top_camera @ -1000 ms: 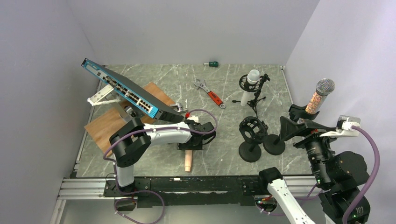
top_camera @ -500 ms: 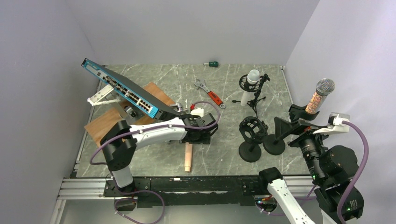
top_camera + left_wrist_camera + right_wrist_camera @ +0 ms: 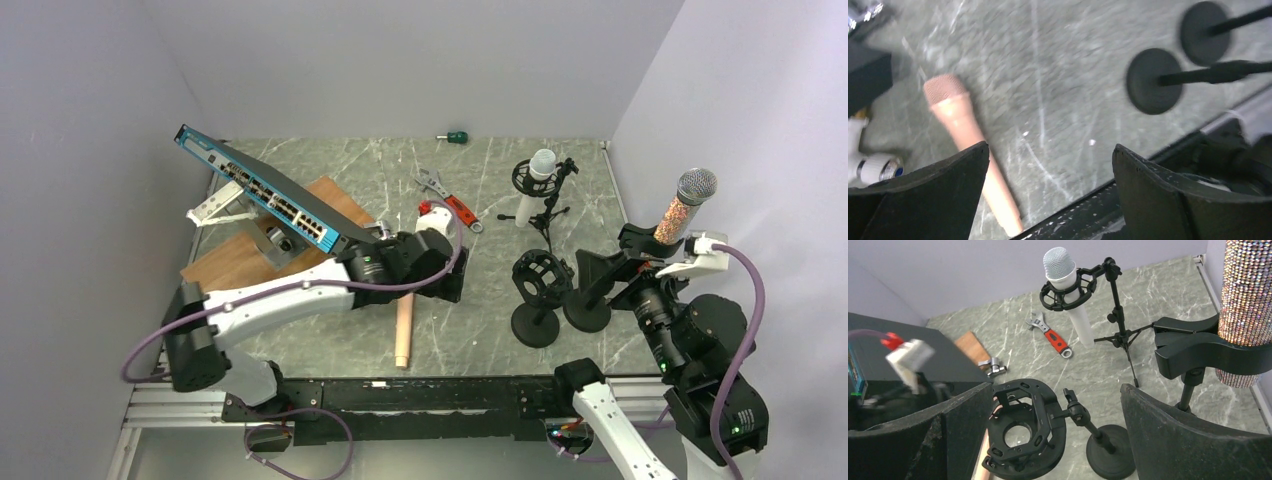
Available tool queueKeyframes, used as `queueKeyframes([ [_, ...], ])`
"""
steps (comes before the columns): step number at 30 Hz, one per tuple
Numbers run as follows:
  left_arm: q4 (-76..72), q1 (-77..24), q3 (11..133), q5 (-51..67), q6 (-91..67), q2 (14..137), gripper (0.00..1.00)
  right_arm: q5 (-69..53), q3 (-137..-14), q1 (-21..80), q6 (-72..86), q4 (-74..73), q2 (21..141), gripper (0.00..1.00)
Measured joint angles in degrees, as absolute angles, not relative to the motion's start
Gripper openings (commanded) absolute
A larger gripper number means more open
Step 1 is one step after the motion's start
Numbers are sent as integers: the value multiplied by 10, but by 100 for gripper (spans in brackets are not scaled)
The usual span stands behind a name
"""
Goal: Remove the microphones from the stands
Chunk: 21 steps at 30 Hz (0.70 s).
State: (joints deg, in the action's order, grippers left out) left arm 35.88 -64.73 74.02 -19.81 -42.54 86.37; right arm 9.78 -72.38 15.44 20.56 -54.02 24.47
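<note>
1. The left gripper has its fingers spread wide, holding and touching nothing; they hang above the marbled desk.
2. The right gripper is likewise wide open, its fingers gripping nothing, raised at the desk's right side.
3. A glittery microphone with a grey mesh head stands upright in a black clip stand at about 3 o'clock on the desk, against the right wall.
4. In the right wrist view the glittery body sits at 1 o'clock from the fingers, just beyond the right finger, its clip clasped around it.
5. A white microphone rests tilted in a shock mount on a small tripod, at 12 o'clock from the right gripper and well apart from it.
6. An empty shock mount stand stands between the two grippers, near the right one.
7. A peach microphone lies flat on the desk, its handle passing just beside the left finger, at 9 o'clock in the left wrist view.
</note>
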Motion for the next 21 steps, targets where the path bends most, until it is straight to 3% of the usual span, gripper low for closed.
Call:
queueKeyframes([
  [9, 172, -647, 723, -6, -228, 734, 94, 83, -724, 154, 196, -542, 254, 100],
  [15, 155, -648, 809, 97, -175, 768, 90, 73, -724, 154, 196, -542, 255, 100],
  [21, 158, -663, 880, 106, -130, 832, 89, 69, -724, 154, 196, -543, 255, 100],
])
